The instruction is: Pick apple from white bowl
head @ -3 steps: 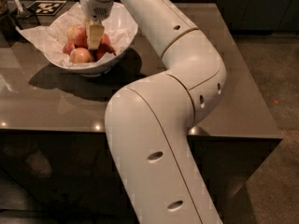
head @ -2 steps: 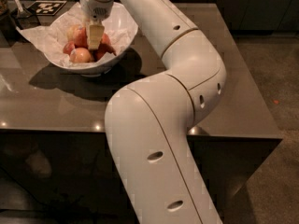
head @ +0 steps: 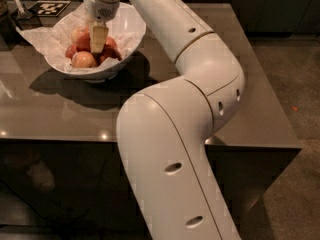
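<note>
The white bowl [head: 131,40] stands on the dark table at the top left. It is lined with crumpled white paper and holds several apples. A deep red apple [head: 111,52] shows just right of the gripper, partly hidden by it. A paler apple [head: 83,60] lies at the front, and another [head: 78,34] at the back left. My gripper [head: 98,43] slants down from the white arm into the middle of the bowl, among the apples.
The brown table [head: 60,109] has its front edge close below the bowl and its right edge at the floor. A black-and-white marker tag [head: 48,7] lies behind the bowl. A dark object [head: 12,9] stands at the far left. My arm [head: 180,134] fills the centre.
</note>
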Robot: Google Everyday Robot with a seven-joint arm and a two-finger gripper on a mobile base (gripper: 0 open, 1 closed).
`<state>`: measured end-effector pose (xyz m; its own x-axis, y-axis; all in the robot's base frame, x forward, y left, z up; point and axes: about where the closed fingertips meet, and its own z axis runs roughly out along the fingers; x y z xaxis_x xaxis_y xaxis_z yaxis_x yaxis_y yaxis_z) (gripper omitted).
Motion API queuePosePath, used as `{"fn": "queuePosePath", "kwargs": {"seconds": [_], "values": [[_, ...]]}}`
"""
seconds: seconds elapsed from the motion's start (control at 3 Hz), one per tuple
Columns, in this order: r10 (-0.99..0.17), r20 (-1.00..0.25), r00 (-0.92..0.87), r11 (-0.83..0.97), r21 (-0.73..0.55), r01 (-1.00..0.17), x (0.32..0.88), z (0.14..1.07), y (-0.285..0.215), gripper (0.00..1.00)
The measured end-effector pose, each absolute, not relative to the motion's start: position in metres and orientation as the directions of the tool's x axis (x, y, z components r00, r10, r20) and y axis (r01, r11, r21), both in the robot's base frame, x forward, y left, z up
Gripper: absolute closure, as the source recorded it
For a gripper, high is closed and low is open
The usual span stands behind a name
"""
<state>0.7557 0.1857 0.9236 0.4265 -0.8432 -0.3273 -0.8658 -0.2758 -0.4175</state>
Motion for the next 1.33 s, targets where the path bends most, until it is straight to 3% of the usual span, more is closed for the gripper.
{"fn": "queuePosePath", "kwargs": {"seconds": [1.33], "values": [[-0.839, -0.365, 0.404, -0.182, -0.512, -0.84, 0.745, 0.958, 0.17, 1.0]]}}
